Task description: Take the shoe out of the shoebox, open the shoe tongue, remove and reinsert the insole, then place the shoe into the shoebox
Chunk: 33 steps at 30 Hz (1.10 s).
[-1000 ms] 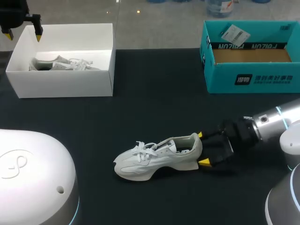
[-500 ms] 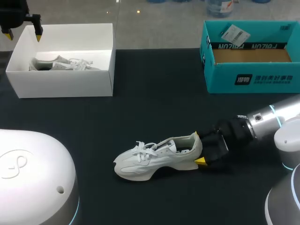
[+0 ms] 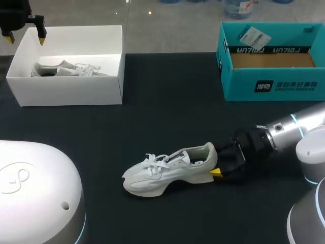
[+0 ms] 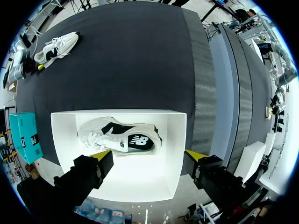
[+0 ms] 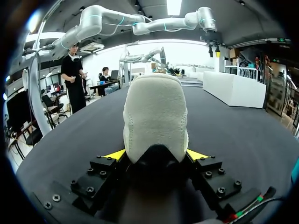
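Note:
A white shoe [image 3: 167, 173] stands on its sole on the black table, toe to the left; it shows small in the left wrist view [image 4: 56, 46]. My right gripper [image 3: 214, 160] holds its heel, and in the right wrist view [image 5: 155, 156] both yellow tips press the sides of the heel [image 5: 155, 116]. The white shoebox [image 3: 71, 91] stands at the back left with a second white-and-black shoe [image 3: 66, 68] inside. My left gripper [image 3: 25, 36] hangs open above the box's far left corner. In its own view the open fingers [image 4: 100, 158] straddle one end wall of the box [image 4: 177, 154].
A teal cardboard box [image 3: 274, 84] with a brown inside and a paper tag stands at the back right; it also shows in the left wrist view [image 4: 25, 135]. The robot's white rounded base [image 3: 35, 193] fills the near left corner.
My right gripper has slid left around the shoe's heel and narrowed onto it, nudging the shoe slightly left. The left arm has stayed still.

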Available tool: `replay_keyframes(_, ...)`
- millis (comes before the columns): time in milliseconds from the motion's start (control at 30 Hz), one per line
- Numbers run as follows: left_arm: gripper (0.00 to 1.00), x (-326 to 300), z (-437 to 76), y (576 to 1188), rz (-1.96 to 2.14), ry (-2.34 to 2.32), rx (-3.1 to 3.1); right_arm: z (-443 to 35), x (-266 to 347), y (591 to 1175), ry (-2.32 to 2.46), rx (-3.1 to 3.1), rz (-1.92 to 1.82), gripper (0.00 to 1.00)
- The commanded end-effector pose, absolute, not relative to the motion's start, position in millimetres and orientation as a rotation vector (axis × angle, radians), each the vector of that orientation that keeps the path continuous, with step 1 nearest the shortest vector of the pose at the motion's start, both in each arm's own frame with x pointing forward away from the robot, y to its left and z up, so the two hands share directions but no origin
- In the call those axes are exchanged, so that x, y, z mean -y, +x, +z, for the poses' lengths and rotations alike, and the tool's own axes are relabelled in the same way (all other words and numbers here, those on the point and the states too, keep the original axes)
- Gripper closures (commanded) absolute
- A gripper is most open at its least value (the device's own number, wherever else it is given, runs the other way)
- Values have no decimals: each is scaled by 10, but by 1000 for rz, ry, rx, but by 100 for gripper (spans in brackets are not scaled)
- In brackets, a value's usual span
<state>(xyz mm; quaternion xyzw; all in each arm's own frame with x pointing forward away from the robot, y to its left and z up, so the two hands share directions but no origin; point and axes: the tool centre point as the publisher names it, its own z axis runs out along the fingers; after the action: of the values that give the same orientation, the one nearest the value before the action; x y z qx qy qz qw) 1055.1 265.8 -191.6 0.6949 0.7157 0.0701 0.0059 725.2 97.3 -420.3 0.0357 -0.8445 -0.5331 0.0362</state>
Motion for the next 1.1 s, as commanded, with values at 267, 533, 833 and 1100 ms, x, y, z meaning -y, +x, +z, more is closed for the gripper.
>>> replay_keyframes(267, 0, -2660, -1913, 10536, 225, 2175, -2238, -4169, -955, 7015, 38, 2633, -1657, 100)
replay_keyframes(533, 0, -2660, -1913, 10536, 225, 2175, -2238, -4155, -951, 6936, -11, 2647, -1679, 100)
replay_keyframes(833, 0, -2660, -1913, 10536, 225, 2175, -2238, -4157, -974, 6896, -36, 2648, -1687, 100)
replay_keyframes(1100, 0, -2660, -1913, 10536, 225, 2175, -2238, -4152, -979, 6856, -65, 2652, -1689, 100)
